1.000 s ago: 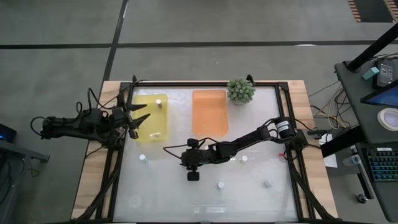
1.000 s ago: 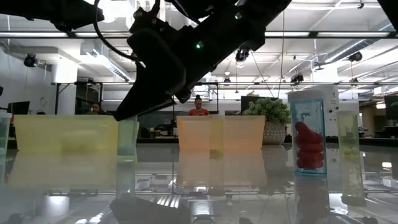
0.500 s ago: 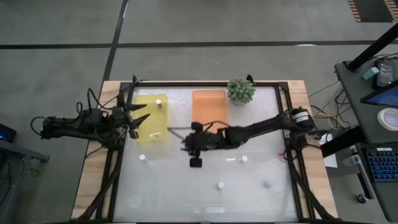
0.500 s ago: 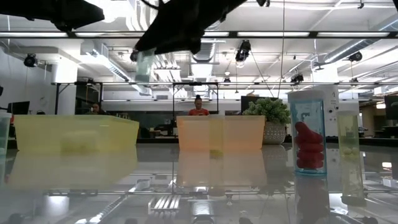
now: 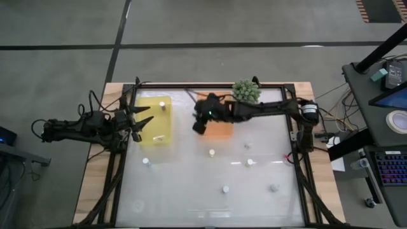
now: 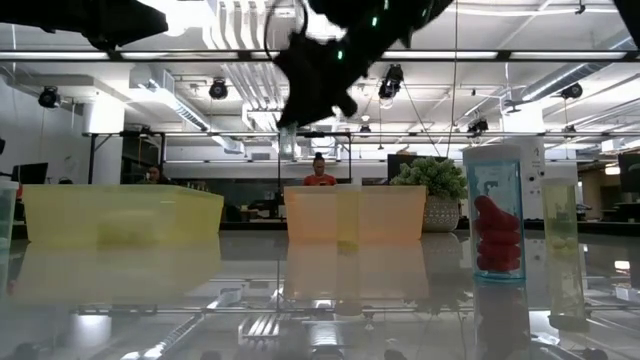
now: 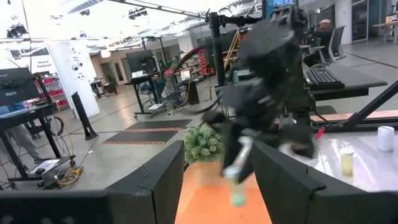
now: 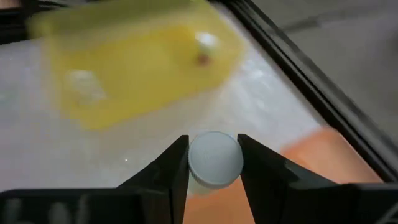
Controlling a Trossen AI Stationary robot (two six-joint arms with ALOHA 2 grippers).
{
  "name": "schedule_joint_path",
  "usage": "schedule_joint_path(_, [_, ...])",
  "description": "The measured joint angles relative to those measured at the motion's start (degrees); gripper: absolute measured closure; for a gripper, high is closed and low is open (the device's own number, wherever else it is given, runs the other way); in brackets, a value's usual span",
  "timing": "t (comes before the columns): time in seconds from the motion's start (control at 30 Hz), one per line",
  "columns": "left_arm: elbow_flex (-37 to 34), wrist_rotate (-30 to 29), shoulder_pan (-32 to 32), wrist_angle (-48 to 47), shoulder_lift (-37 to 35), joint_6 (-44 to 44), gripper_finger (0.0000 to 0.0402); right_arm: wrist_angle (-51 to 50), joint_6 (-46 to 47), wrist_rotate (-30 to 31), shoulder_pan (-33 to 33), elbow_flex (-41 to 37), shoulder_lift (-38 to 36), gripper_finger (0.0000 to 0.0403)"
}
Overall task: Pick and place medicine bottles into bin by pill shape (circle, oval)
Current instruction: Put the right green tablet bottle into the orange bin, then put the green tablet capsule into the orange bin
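My right gripper (image 5: pixel 199 124) is shut on a small pale medicine bottle with a white cap (image 8: pixel 214 158), high above the left edge of the orange tray (image 5: pixel 216 130). The bottle also shows in the low view (image 6: pixel 288 142) and the left wrist view (image 7: pixel 238 177). My left gripper (image 5: pixel 147 116) is open and empty above the left side of the yellow tray (image 5: pixel 166 124), which holds two bottles (image 5: pixel 163 106) (image 5: pixel 158 137). Several more bottles stand on the table, among them three (image 5: pixel 211 152) (image 5: pixel 249 162) (image 5: pixel 145 162). My right gripper pinches the bottle between its two fingers (image 8: pixel 174 168), on the sides of the white cap (image 8: pixel 214 155). The fingers come from above, slanting down. The bottle hangs below them, a little tilted, lifted clear above the orange tray.
A spiky green plant ball (image 5: pixel 245 91) stands at the far edge, right of the orange tray. Loose bottles stand toward the near edge (image 5: pixel 224 189) (image 5: pixel 274 187). In the low view a bottle with red pills (image 6: pixel 497 225) and a yellowish one (image 6: pixel 560 235) stand close by.
My right gripper has risen from the table's middle with the bottle and gone toward the far edge, ending above the orange tray's left edge. The bottle has been lifted clear of the table.
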Motion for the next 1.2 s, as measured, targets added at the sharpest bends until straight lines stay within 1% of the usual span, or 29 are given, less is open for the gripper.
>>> schedule_joint_path(0.13, [0.0, 0.0, 0.0, -0.1, 0.0, 0.1, 0.0228, -0.1, 4.5, 2.9, -5.0, -0.1, 2.8, 0.0284])
schedule_joint_path(0.23, [0.0, 0.0, 0.0, 0.0, 0.0, 0.1, 0.0228, 0.5, 5.5, 4.2, -7.5, -0.1, 4.8, 0.0287])
schedule_joint_path(0.37, [0.0, 0.0, 0.0, 0.0, 0.0, 0.5, 0.0228, 2.8, 5.5, 4.4, -9.2, -0.1, 7.7, 0.0286])
schedule_joint_path(0.43, [0.0, 0.0, 0.0, -0.1, 0.0, 0.5, 0.0228, 4.5, 5.8, 5.7, -9.8, -0.1, 8.9, 0.0283])
schedule_joint_path(0.5, [0.0, 0.0, 0.0, -0.1, 0.0, 0.5, 0.0228, 4.8, 6.4, 6.9, -10.4, -0.1, 10.0, 0.0282])
schedule_joint_path(0.7, [0.0, 0.0, 0.0, -0.2, 0.0, 0.5, 0.0228, 5.4, 7.0, 7.2, -11.3, -0.1, 11.5, 0.0284])
schedule_joint_path(0.8, [0.0, 0.0, 0.0, -0.1, 0.0, 0.5, 0.0228, 5.1, 7.5, 7.2, -11.4, -0.1, 11.9, 0.0276])
schedule_joint_path(0.97, [0.0, 0.0, 0.0, 0.1, 0.0, 0.5, 0.0228, 5.3, 9.1, 7.2, -11.4, -0.1, 12.0, 0.0253])
schedule_joint_path(1.2, [0.0, 0.0, 0.0, 0.1, 0.0, 0.5, 0.0228, 5.1, 9.0, 7.1, -11.4, -0.1, 11.8, 0.0222])
